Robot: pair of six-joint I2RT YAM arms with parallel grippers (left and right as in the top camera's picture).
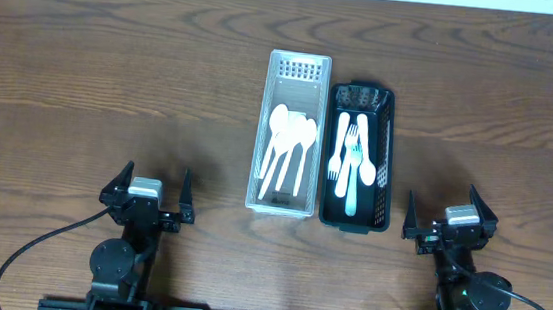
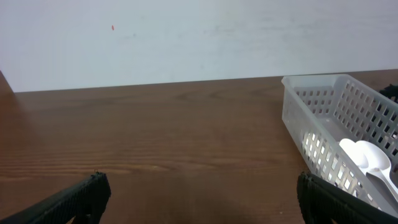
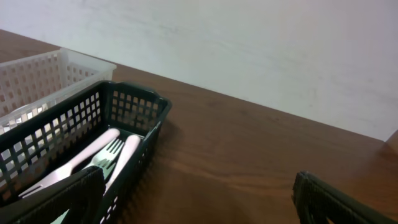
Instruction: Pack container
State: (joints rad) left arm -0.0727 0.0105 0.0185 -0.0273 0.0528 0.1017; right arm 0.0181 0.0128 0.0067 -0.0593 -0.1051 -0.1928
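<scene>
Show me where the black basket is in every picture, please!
Overhead: the black basket sits right of centre, touching the white basket.
Left wrist: only a dark sliver at the far right edge, behind the white basket.
Right wrist: the black basket fills the lower left.
Shared landmark: the white basket, at the upper left in the right wrist view.

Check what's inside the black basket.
The black basket holds a few pale plastic forks and a spoon, lying lengthwise and overlapping. The overlap hides the exact count, and anything beneath them on the basket floor cannot be seen.
</scene>
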